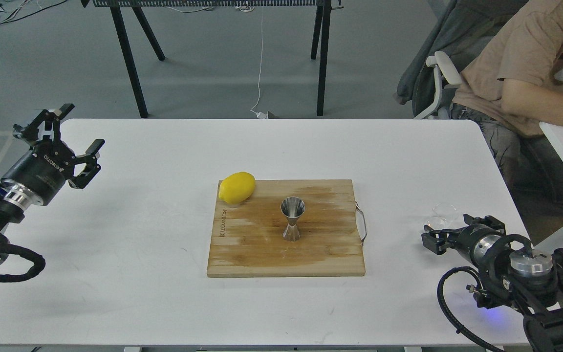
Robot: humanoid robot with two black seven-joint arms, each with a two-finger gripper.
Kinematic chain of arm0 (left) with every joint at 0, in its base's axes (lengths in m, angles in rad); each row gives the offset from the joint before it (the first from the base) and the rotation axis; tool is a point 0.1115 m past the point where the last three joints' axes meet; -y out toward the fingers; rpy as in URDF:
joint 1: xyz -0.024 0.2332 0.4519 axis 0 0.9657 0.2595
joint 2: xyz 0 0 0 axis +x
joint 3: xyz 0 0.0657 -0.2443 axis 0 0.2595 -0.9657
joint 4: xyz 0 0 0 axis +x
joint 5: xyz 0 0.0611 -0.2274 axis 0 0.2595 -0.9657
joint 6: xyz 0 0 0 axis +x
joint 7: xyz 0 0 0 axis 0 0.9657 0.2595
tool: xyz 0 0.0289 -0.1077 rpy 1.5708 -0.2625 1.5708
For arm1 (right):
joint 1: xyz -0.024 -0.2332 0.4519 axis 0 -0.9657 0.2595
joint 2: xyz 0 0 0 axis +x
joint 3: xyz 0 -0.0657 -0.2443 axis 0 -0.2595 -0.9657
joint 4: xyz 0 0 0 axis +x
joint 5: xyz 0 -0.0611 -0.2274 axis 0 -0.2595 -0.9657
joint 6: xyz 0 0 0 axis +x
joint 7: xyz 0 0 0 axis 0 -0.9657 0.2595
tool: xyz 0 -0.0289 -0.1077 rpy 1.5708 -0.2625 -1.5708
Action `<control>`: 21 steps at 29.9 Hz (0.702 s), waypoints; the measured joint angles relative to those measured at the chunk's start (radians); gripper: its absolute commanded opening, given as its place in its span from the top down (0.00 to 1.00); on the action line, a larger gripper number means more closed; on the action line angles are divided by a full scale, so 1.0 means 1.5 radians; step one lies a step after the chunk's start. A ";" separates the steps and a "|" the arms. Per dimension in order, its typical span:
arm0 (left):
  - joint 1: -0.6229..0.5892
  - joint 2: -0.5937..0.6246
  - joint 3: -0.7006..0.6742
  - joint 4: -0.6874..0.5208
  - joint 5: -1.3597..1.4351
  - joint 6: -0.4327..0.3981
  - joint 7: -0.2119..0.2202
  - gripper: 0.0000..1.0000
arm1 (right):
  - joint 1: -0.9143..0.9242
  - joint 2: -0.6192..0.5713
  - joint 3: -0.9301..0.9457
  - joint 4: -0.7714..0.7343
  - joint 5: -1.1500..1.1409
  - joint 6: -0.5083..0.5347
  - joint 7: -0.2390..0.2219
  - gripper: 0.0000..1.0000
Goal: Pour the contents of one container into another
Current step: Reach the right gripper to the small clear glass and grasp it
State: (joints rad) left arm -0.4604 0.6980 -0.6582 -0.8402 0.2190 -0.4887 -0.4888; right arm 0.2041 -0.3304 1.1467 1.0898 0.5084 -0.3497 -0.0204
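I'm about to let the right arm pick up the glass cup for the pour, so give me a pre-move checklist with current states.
1. Glass cup upright on the table: ok.
2. Right gripper beside the cup, open: ok.
3. Jigger upright on the cutting board: ok.
4. Lemon apart from the jigger: ok.
5. Left gripper open, away from the board: ok.
6. Liquid in the cup: cannot tell.

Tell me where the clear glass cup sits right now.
In the head view the clear glass cup stands on the white table at the far right, off the wooden cutting board, just behind the right gripper.
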 measured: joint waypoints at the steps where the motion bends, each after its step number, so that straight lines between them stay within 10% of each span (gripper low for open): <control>1: 0.000 0.000 0.000 0.001 0.000 0.000 0.000 0.08 | 0.005 0.002 -0.001 -0.004 0.000 0.002 0.000 0.06; 21: 0.000 0.000 -0.001 0.012 -0.001 0.000 0.000 0.08 | 0.016 0.013 -0.014 -0.018 -0.022 0.042 0.001 0.28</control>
State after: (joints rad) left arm -0.4603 0.6979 -0.6597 -0.8227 0.2178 -0.4887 -0.4888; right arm 0.2285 -0.3113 1.1250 1.0630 0.4755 -0.2871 -0.0184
